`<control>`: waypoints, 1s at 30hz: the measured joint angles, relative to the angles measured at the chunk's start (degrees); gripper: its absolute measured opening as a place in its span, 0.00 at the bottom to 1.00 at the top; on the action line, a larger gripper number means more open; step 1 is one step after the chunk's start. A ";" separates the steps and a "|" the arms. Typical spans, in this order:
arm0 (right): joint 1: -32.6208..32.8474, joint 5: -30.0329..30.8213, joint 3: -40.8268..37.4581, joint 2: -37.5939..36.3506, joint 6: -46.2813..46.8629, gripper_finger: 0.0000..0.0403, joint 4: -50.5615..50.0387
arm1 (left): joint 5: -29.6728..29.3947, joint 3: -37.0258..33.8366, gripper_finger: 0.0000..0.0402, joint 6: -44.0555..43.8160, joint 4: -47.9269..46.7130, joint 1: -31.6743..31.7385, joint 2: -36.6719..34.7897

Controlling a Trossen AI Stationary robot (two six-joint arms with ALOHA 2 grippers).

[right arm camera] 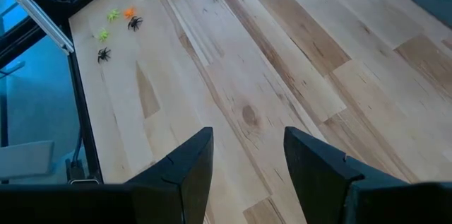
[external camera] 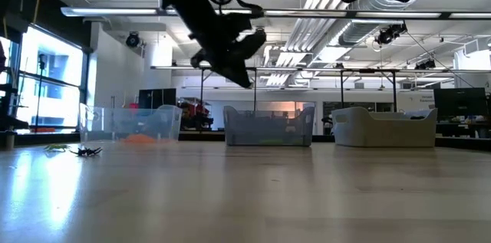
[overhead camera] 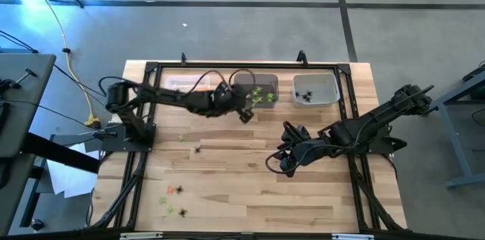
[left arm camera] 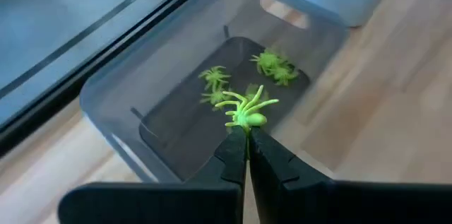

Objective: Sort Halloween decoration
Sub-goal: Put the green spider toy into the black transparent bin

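My left gripper [overhead camera: 246,116] hangs over the near edge of the middle grey bin [overhead camera: 256,79], shut on a lime-green spider [left arm camera: 246,109]. A few more lime-green spiders [left arm camera: 272,65] lie on that bin's floor. Loose trinkets lie on the wooden table: a black spider [overhead camera: 198,149], a green one [overhead camera: 180,138], and an orange, green and black cluster [overhead camera: 173,191] near the front left, which the right wrist view also shows as a cluster [right arm camera: 116,30]. My right gripper [right arm camera: 247,155] stands open above bare table at the centre right [overhead camera: 277,163], holding nothing. My left gripper pinches the lime-green spider by the legs on one side between its two fingertips [left arm camera: 233,143]. The fingers slant down toward the table's far side. The spider is lifted clear above the grey bin, its other legs spread out ahead of the fingertips.
A pale bin [overhead camera: 316,88] at the far right holds black spiders. A clear bin [external camera: 130,124] at the far left holds orange pieces. A black frame rail [overhead camera: 227,66] runs along the table's edges behind the bins.
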 joint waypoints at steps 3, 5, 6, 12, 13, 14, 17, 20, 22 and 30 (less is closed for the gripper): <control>0.01 0.00 0.00 0.00 -0.01 0.43 0.02 | 2.19 3.30 0.00 2.07 -0.07 3.22 3.56; 0.00 0.00 0.00 -0.02 0.00 0.43 0.08 | 3.95 5.33 0.00 2.78 -0.36 5.17 5.84; 0.00 0.00 0.00 -0.02 0.00 0.43 0.06 | 5.04 6.39 0.00 3.20 -0.23 6.12 6.88; 0.01 0.00 0.00 -0.02 0.00 0.43 0.08 | 9.56 10.98 0.00 3.81 -0.41 9.44 11.64; 0.01 0.00 0.00 -0.01 0.00 0.43 0.07 | 9.84 11.60 0.00 3.81 -0.01 9.64 12.20; 0.02 0.00 0.00 0.00 -0.01 0.43 0.07 | 10.43 11.91 0.00 3.81 0.01 9.86 12.52; 0.02 -0.02 0.00 0.00 0.00 0.43 0.04 | 10.57 12.57 0.00 3.81 -0.11 10.18 13.30; 0.02 -0.02 0.00 -0.02 0.00 0.43 0.07 | 10.54 12.55 0.00 3.81 -0.20 10.19 13.31; 0.02 0.00 0.00 -0.01 0.00 0.43 0.07 | 10.48 12.55 0.00 3.83 -0.24 10.19 13.31; 0.00 0.00 0.00 -0.01 0.00 0.43 0.07 | 9.78 12.55 0.03 4.31 -0.95 10.17 13.31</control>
